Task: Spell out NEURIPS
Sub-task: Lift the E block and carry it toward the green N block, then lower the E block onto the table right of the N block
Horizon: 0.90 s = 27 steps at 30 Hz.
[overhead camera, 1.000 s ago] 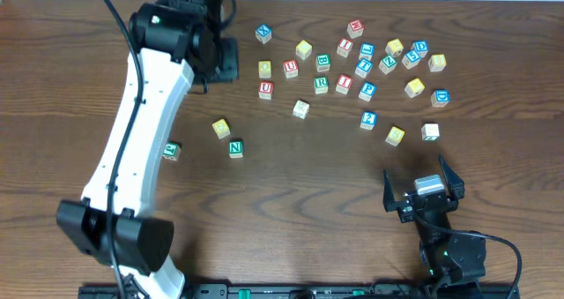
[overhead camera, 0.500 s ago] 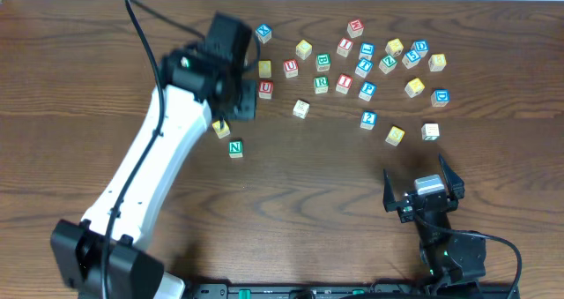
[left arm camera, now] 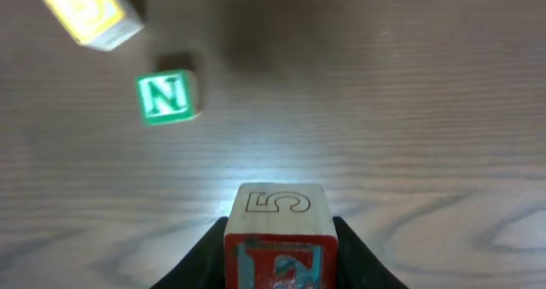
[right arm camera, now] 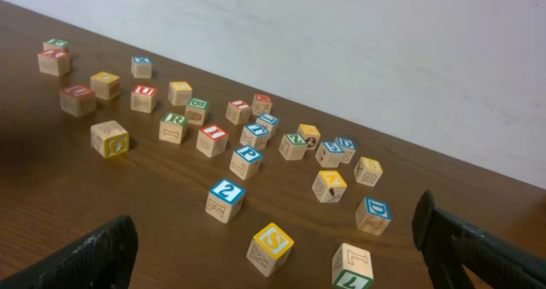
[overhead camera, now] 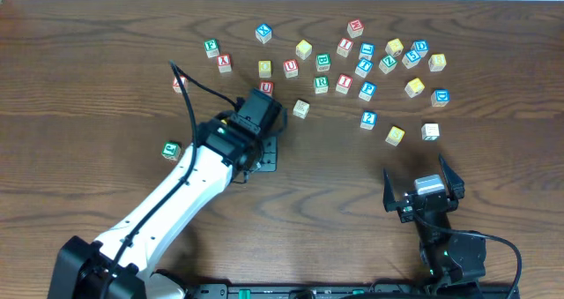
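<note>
Left pincer [left arm camera: 278,257] clamped on red-sided block [left arm camera: 277,210] marked 5, green N block [left arm camera: 168,97] on tabletop [left arm camera: 409,110] nearby, right pincer [overhead camera: 423,191] spread wide.

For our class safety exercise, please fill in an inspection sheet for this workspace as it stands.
Surface: brown wooden table.
Job's things: green N block lying near a yellow block; red block, 5 on top, gripped.
Clutter: loose blocks scattered at the far side, a blue 2 among them.
Pincers: left pincer shut on red block; right pincer open, holding nothing.
Cables: black cable over the left arm; second cable by the right base.
Surroundings: white wall.
</note>
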Each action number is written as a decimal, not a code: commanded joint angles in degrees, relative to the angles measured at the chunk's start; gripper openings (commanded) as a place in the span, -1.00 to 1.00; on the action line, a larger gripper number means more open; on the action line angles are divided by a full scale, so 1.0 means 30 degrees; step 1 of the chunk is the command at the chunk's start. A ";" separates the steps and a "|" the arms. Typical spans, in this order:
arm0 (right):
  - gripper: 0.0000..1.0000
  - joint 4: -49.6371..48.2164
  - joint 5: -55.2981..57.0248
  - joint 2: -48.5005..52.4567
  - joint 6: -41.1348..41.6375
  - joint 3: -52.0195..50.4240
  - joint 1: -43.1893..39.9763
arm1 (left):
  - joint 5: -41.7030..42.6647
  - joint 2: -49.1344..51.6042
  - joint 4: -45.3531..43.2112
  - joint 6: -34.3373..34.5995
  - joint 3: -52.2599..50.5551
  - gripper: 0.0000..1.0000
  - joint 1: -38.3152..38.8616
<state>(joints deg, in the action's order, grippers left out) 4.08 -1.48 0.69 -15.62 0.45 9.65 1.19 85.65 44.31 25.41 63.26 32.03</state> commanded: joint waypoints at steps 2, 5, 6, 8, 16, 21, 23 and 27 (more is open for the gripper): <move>0.99 0.0073 0.0153 -0.0102 0.0262 -0.0044 -0.0240 | -0.0124 0.0393 -0.0925 0.1035 -0.0787 -0.84 0.0117; 0.99 0.0080 0.0146 -0.0102 0.0262 -0.0044 -0.0240 | -0.0131 0.1042 -0.1268 0.1071 -0.0816 -0.84 0.0117; 0.98 0.0073 0.0146 -0.0102 0.0262 -0.0044 -0.0240 | -0.0131 0.1319 -0.1392 0.1071 -0.0816 -0.83 0.0117; 0.98 0.0073 0.0146 -0.0102 0.0262 -0.0044 -0.0240 | -0.0175 0.2047 -0.1661 0.1071 -0.0816 -0.83 0.0117; 0.99 0.0073 0.0146 -0.0102 0.0262 -0.0044 -0.0240 | -0.0182 0.4765 -0.2812 0.1064 -0.0816 -0.83 0.0117; 0.99 0.0080 0.0146 -0.0102 0.0262 -0.0044 -0.0240 | -0.0335 0.4947 -0.3344 0.0903 -0.0816 -0.84 0.0117; 0.98 0.0073 0.0146 -0.0102 0.0262 -0.0044 -0.0240 | -0.0721 0.4954 -0.3504 0.0903 -0.0816 -0.84 0.0117; 0.99 0.0073 0.0146 -0.0102 0.0262 -0.0044 -0.0240 | -0.1632 0.4954 -0.3548 0.0787 -0.0816 -0.83 0.0117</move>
<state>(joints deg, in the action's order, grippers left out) 4.08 -1.48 0.69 -15.62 0.45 9.65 -0.34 100.51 33.74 28.27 61.30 32.36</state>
